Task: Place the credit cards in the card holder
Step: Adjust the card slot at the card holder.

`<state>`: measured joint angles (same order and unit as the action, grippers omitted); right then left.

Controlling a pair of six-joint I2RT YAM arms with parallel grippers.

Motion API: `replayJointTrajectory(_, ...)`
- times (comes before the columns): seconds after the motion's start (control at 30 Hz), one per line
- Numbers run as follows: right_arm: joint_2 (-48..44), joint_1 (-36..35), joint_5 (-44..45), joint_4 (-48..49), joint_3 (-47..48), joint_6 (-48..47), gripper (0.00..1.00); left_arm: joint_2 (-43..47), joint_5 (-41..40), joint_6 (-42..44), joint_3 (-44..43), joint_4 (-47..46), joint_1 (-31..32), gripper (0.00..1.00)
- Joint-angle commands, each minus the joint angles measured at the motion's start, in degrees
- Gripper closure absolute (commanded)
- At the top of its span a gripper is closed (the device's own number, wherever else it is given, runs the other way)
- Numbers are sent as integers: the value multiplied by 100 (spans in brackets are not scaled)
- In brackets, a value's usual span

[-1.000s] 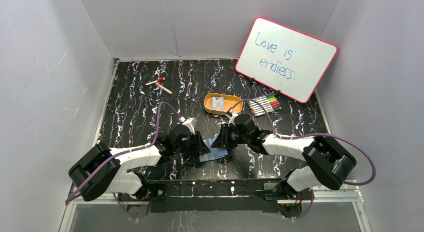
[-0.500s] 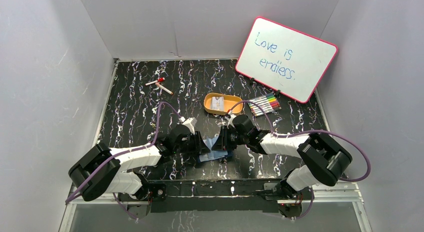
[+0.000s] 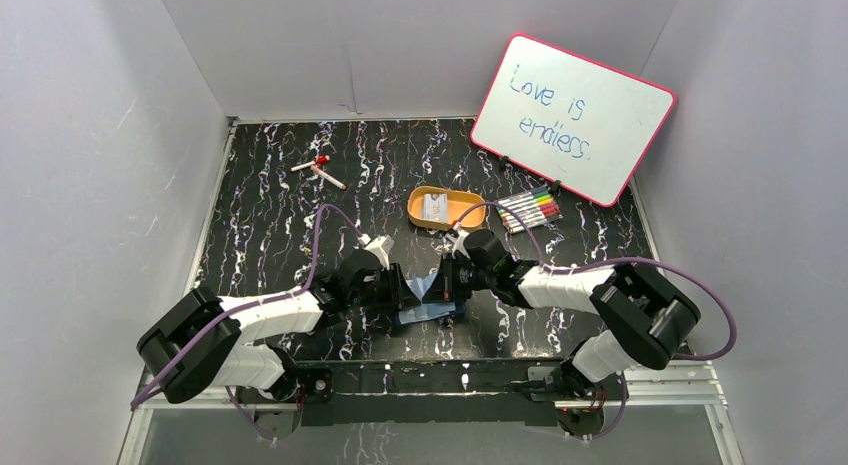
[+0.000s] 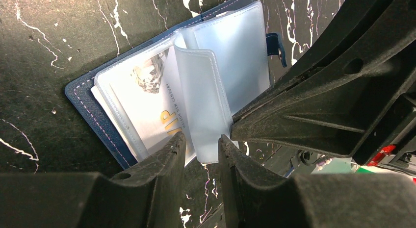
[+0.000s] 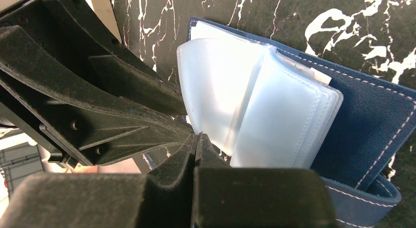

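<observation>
The navy card holder (image 3: 428, 309) lies open on the table between both grippers, and its clear sleeves (image 4: 230, 56) are fanned up. One pale card printed "VIP" (image 4: 147, 100) sits in a sleeve. More credit cards (image 3: 434, 207) lie in the orange tray. My left gripper (image 4: 200, 144) is narrowly open, with the free edge of one sleeve (image 4: 203, 115) between its tips. My right gripper (image 5: 196, 137) is shut, with its tips against the edge of the sleeves (image 5: 255, 105). I see nothing held between its jaws. The navy cover (image 5: 373, 120) lies flat to the right.
The orange oval tray (image 3: 472, 215) stands behind the holder. A row of coloured markers (image 3: 528, 210) and a tilted whiteboard (image 3: 572, 117) are at the back right. A red-capped marker (image 3: 318, 167) lies at the back left. White walls enclose the table.
My right arm has shifted slightly left toward the holder. The left arm and the holder have barely moved.
</observation>
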<state>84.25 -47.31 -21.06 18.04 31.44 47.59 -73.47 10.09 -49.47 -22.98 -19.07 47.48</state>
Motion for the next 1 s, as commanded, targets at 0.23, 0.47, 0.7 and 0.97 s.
replayJointTrajectory(0.23,-279,11,145,31,134,-137,100,353,-244,117,-121,354,17,68)
replayJointTrajectory(0.47,-603,11,486,-431,89,-267,100,900,-659,173,-177,753,21,45)
replayJointTrajectory(0.7,-720,11,557,-451,18,-188,100,593,-429,122,-454,544,21,40)
replayJointTrajectory(0.97,-935,11,755,-676,-22,-180,100,389,-751,105,-585,812,22,42)
